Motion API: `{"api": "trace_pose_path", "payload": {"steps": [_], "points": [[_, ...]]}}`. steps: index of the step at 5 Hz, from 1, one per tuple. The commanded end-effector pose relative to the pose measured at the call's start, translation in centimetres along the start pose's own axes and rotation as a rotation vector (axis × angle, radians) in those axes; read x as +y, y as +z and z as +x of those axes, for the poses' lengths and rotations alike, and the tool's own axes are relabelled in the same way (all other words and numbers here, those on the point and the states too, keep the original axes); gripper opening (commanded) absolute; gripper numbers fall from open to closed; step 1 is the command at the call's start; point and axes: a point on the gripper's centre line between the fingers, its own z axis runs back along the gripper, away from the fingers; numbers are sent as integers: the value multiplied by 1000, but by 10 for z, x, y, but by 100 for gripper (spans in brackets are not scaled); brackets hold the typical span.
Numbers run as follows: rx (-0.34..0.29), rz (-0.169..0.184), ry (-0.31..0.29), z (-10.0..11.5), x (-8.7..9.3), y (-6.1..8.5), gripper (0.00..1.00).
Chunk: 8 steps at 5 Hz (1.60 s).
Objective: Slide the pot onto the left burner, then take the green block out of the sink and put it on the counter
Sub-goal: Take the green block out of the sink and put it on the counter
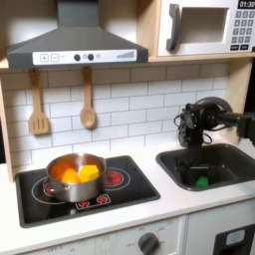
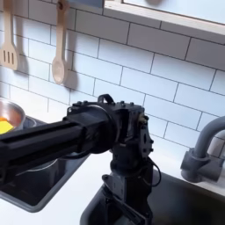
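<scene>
We list first the landmark, a dark grey rounded-rectangle sink (image 1: 231, 162) set into the pale cream-white flat worktop (image 1: 149, 214) of a toy kitchen; its basin wall also shows in the second exterior view (image 2: 189, 198).

Item: a small bright green cube (image 1: 201, 181), lying on the sink floor near the front wall, about midway along the basin in the first exterior view.

Item: a small round shiny steel pot (image 1: 75, 177) with orange-yellow pieces inside, standing well apart from the sink on the black cooktop panel (image 1: 134, 191), over the burner farther from the sink. In the second exterior view we see its rim at the left edge (image 2: 7, 112).

Item: a black robot arm with its gripper (image 1: 191, 127), reaching down into the sink, close to the green cube. In the second exterior view the arm's black body (image 2: 123, 141) reaches down toward the basin. We cannot tell how its jaws stand; the fingers are too dark and small to read.

Item: a grey arched faucet (image 2: 204, 149) behind the sink.

Item: two wooden utensils, a slotted spatula (image 1: 38, 108) and a spoon (image 1: 88, 103), hung on the white tile wall above the cooktop.

Item: a grey extractor hood (image 1: 75, 45) and a white microwave (image 1: 204, 28), the latter above the sink.
</scene>
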Motion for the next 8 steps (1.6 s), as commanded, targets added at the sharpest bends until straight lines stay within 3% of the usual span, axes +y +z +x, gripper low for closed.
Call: {"api": "trace_pose_path", "payload": {"steps": [1,5,8], "points": [[-3,-23,5,1,-17,-6,100],[-34,45,36,23,-14,-19,100],[-25,56,54,22,-10,-28,100]]}}
